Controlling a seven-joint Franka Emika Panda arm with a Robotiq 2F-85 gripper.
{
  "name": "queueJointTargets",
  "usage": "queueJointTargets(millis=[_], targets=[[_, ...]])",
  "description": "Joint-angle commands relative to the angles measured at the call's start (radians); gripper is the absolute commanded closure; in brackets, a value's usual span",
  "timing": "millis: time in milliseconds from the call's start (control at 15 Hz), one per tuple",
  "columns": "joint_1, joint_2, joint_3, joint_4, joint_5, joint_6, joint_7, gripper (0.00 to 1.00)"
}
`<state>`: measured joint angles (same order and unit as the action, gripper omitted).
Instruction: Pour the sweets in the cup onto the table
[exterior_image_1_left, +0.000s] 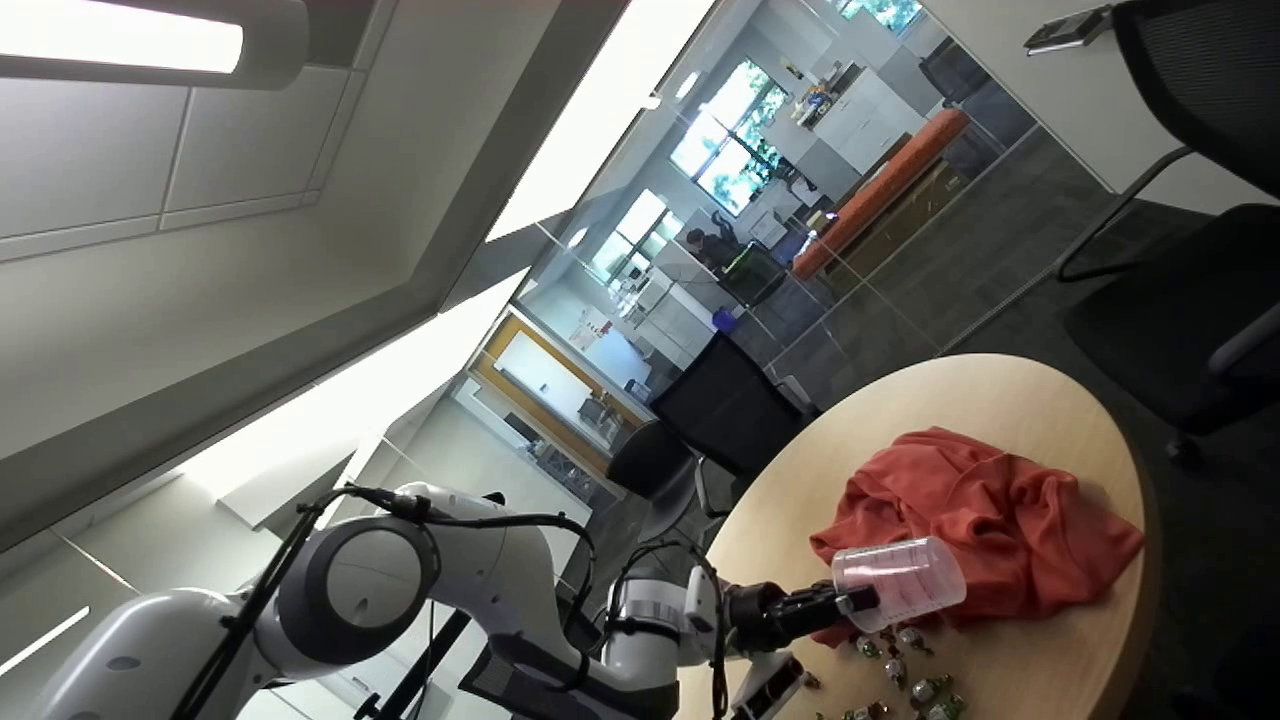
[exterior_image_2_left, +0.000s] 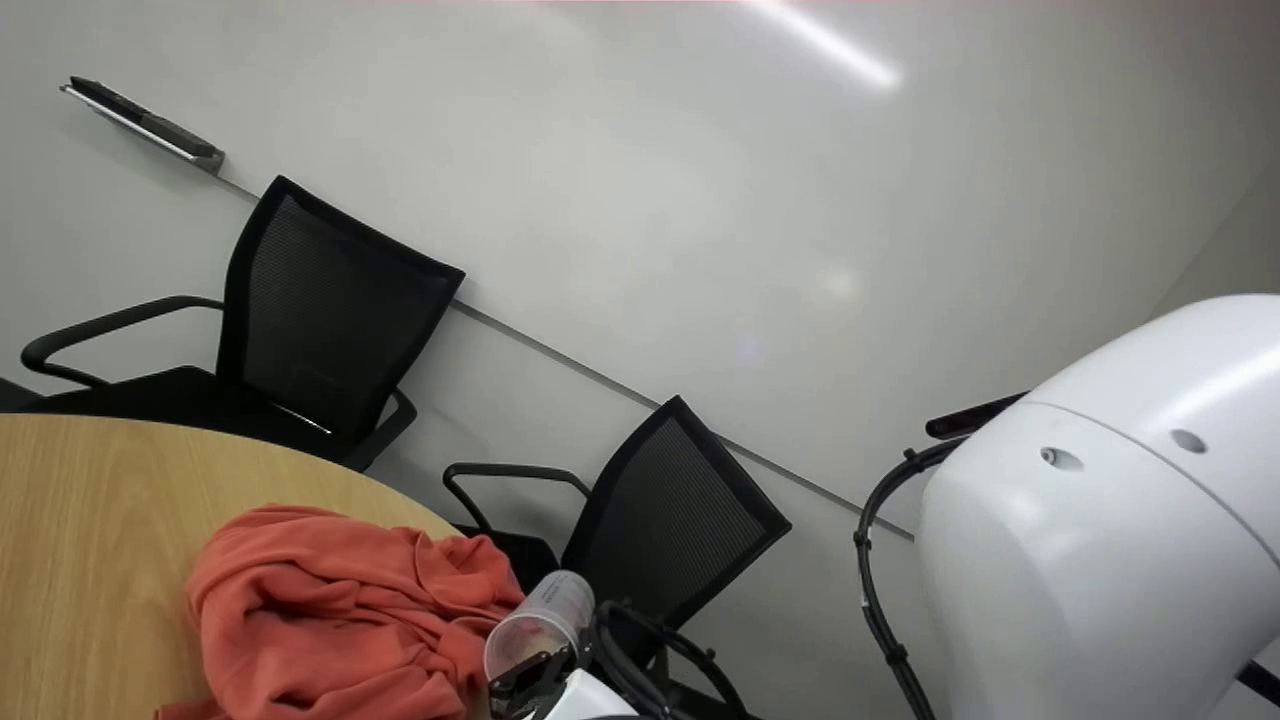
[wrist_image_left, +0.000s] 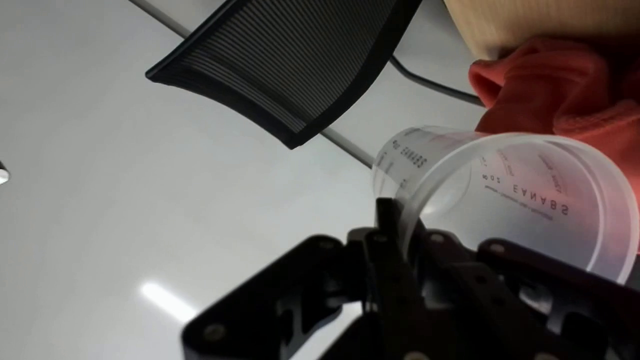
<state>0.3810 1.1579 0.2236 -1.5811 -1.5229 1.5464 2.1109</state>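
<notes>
Cup (wrist_image_left: 520, 202) was pinched by nearly closed gripper (wrist_image_left: 404, 225); sweets (exterior_image_1_left: 895, 670) were strewn on table (exterior_image_1_left: 980, 390). Pour was prob. done; to confirm, slow extra tilt w/o squeezing was advised.

Cup (exterior_image_1_left: 908, 580) — glossy plastic, matt cloth (exterior_image_1_left: 960, 500), smooth wood-grain table (exterior_image_1_left: 985, 385), shiny sweets (exterior_image_1_left: 930, 688)

Count: 1 cup (exterior_image_1_left: 908, 582), 1 table (exterior_image_1_left: 965, 392), at least 6 sweets (exterior_image_1_left: 894, 671).
1 gripper (wrist_image_left: 401, 227), 1 arm (exterior_image_1_left: 490, 570), 1 cloth (exterior_image_2_left: 325, 600); 2 chairs (exterior_image_2_left: 335, 310) in an exterior view. Exact sweets total: can't tell from these views.
</notes>
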Motion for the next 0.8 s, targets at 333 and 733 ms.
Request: queueJointTargets(millis=[333, 733], targets=[[-0.173, -0.227, 0.023, -0.227, 0.028, 0.394, -0.199, 0.99], [-0.280, -0.346, 0.013, -0.344, 0.113, 0.703, -0.343, 0.99]])
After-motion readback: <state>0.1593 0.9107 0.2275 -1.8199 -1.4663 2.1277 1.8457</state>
